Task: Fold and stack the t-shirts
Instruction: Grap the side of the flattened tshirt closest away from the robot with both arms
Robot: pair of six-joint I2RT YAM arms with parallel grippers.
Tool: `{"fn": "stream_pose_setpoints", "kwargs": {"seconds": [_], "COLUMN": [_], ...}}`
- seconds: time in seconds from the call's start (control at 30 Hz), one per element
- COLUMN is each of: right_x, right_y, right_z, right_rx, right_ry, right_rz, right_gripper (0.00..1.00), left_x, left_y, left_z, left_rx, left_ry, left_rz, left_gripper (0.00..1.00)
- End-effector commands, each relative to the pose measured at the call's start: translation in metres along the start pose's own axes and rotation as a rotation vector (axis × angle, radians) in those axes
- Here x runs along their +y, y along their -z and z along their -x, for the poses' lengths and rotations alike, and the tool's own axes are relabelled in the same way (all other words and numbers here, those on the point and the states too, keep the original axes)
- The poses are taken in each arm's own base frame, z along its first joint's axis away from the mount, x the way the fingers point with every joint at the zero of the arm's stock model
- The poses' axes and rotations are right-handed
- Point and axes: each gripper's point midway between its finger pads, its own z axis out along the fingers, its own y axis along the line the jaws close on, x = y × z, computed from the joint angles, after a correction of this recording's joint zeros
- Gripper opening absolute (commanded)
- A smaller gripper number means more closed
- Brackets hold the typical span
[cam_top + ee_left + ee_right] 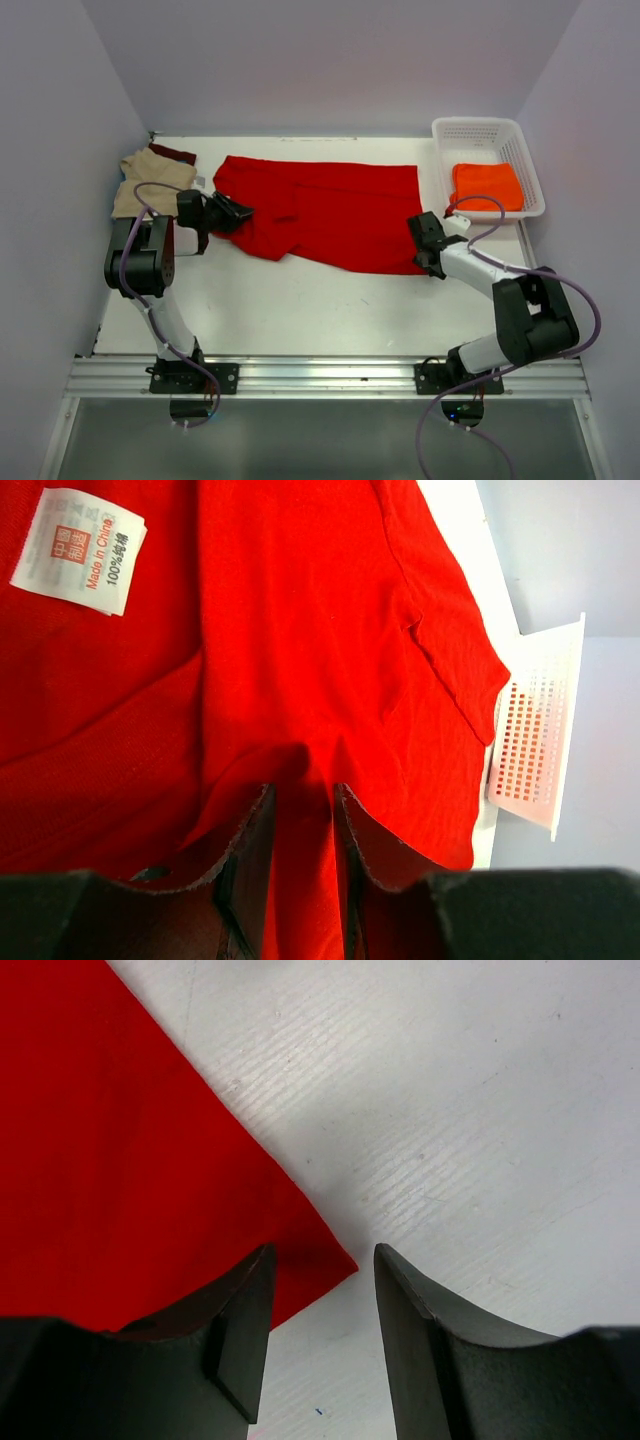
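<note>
The red t-shirt [320, 210] lies spread on the tabletop [300, 305], left pincer [303, 798] part open at a fold at its left end, right pincer [320, 1260] released astride its near right corner, apparently so both ends can be lifted for folding.

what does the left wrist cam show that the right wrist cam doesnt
Only the left wrist view: the white label, the white basket, and the left gripper part open at a fold of the red t-shirt. Only the right wrist view: the right gripper, open, straddling the shirt's corner on the bare table. Both: red cloth and some white table.
</note>
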Motion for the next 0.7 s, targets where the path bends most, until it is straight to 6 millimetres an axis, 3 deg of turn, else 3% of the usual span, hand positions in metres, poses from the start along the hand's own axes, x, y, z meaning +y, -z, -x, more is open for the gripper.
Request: {"fn": "stream_pose_setpoints", "kwargs": {"seconds": [0.0, 0.33, 0.57, 0.67], "right_x": [-0.003, -0.012, -0.016, -0.015], "right_y": [0.004, -0.004, -0.009, -0.008], "right_z": [0.009, -0.008, -0.034, -0.032], "right_rx": [-0.031, 0.022, 0.086, 0.089], "right_ry": [-0.023, -0.017, -0.042, -0.041], "right_rz": [-0.002, -0.067, -0.049, -0.049], "right_gripper": [0.48, 0.50, 0.36, 0.25], "left_x": [-0.004, -0.003, -0.001, 0.000], "left_y": [0.001, 0.001, 0.000, 0.000], "left_z": [0.005, 0.005, 0.004, 0.003], "left_rx": [-0.015, -0.015, -0.011, -0.010], "left_ry": [-0.010, -0.008, -0.004, -0.003], "left_rz": [-0.033, -0.030, -0.031, -0.029], "left_gripper": [0.33, 0.33, 0.33, 0.33]}}
